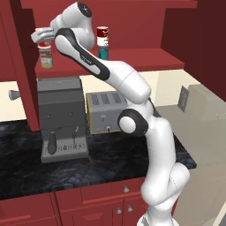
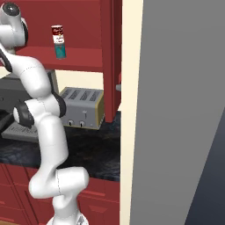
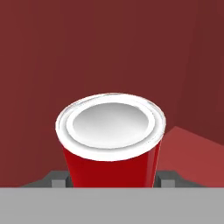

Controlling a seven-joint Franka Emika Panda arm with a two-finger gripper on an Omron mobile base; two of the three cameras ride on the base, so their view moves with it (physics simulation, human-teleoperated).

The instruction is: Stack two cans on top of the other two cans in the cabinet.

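Nearest the camera on the hand, the pincer (image 3: 114, 179) pinches the bright red can with a white top band (image 3: 111, 140), one dark finger (image 3: 58, 178) at each side of its body. In the left base view, the pincer (image 1: 44, 39) holds that can directly above the can with a tan-grey label and red upper band (image 1: 45, 57), which stands on the inner shelf of the large dark red wooden wall cabinet (image 1: 132, 59). The red can seems to touch or sit just over the tan can's lid; which of the two cannot be told.

The step in hand looks like the second stacking. The next move likely calls for settling the can squarely on the lid, spreading the fingers, then drawing straight back without nudging the stack.

Well to the pincer's right on the same shelf, the dark red and white can with a white lid (image 1: 102, 36) already rests on the plain teal can (image 1: 103, 53). Below the pincer, a grey coffee machine (image 1: 62, 117) and a boxy yellow-sided toaster (image 1: 105, 112) stand on the dark stone worktop (image 1: 26, 172). The cabinet's left wall stands close beside the pincer and limits sideways room.
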